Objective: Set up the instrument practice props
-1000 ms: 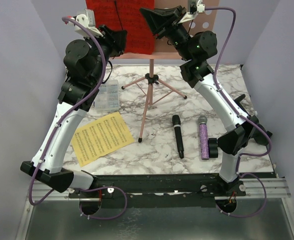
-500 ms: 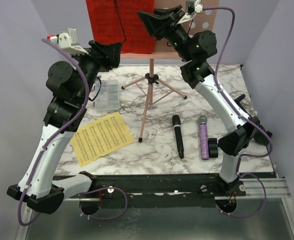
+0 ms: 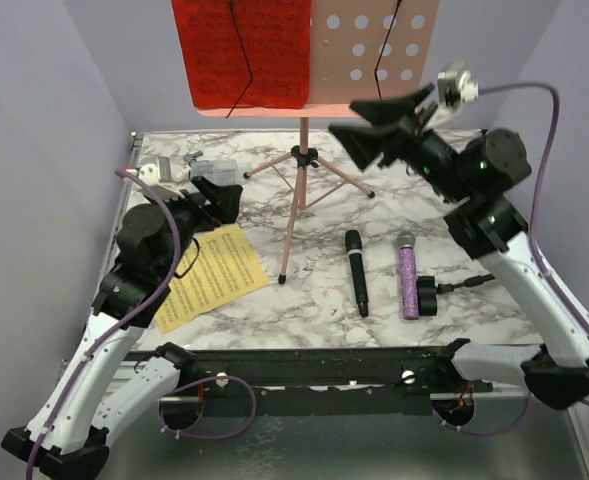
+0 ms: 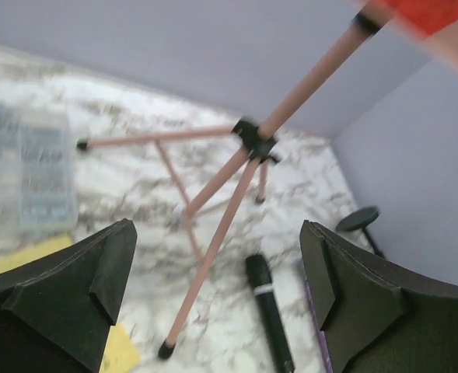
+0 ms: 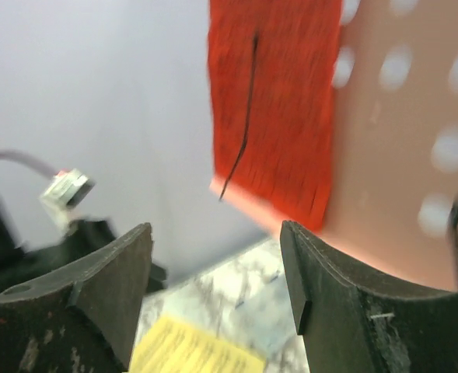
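The pink perforated music rack (image 3: 374, 50) stands at the back on thin tripod legs (image 3: 299, 200). A red sheet (image 3: 239, 50) rests on its left half, and the right half is bare. On the table lie the yellow sheet (image 3: 214, 275), the black microphone (image 3: 356, 272) and the purple glitter microphone (image 3: 408, 275). A black mic holder (image 3: 429, 295) lies beside the purple one. My left gripper (image 3: 214, 195) hangs open above the yellow sheet's far corner, empty (image 4: 215, 233). Level with the rack's lower edge and right of the pole, my right gripper (image 3: 374, 130) is open and empty (image 5: 215, 229).
A clear plastic compartment box (image 4: 34, 171) sits at the back left of the marble table (image 3: 324, 300), partly behind my left gripper in the top view. A round black base (image 4: 358, 220) shows near the right wall. Lilac walls close in three sides.
Both grippers have opened and drawn back and down from the rack. The red sheet stays on the rack. The left arm has dropped low over the table's left side.
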You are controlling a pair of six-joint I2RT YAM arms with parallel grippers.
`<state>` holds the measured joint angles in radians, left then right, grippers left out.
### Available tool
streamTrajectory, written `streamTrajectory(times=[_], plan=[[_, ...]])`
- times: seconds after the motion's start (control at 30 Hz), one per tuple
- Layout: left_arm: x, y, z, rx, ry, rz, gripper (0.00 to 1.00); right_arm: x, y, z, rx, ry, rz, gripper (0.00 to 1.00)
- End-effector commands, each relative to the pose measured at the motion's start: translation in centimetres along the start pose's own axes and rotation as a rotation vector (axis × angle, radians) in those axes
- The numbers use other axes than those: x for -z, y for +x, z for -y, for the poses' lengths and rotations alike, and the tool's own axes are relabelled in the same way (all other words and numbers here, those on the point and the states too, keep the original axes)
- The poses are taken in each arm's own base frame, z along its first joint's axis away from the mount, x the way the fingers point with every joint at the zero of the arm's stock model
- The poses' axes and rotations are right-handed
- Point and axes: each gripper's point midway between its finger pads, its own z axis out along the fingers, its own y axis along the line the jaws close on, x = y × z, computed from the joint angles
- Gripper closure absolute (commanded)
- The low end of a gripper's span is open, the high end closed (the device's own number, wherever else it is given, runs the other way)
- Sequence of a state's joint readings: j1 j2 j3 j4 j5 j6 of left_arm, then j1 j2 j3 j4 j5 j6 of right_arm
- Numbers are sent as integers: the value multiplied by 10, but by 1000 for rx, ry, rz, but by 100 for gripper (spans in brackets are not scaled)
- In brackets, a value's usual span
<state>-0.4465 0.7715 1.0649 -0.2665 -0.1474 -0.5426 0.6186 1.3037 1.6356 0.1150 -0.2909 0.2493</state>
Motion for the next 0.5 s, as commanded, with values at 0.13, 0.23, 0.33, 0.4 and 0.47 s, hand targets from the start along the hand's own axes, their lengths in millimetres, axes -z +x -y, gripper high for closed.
streamTrajectory(times=[0.13, 0.23, 0.33, 0.4, 0.47], plan=[[16, 168, -96, 108, -288, -418, 1, 121, 226, -34, -320, -20, -422, 28], [13, 201, -123, 151, -386, -518, 1, 142, 284, -54, -382, 7, -520, 28], [13, 216, -157, 314, -492, -576, 1, 148, 323, -72, -468, 18, -566, 28], [15, 221, -176, 448, -549, -591, 1, 146, 348, -75, -541, 42, -598, 28], [19, 225, -195, 525, -626, -579, 1, 139, 379, -77, -563, 79, -666, 29]])
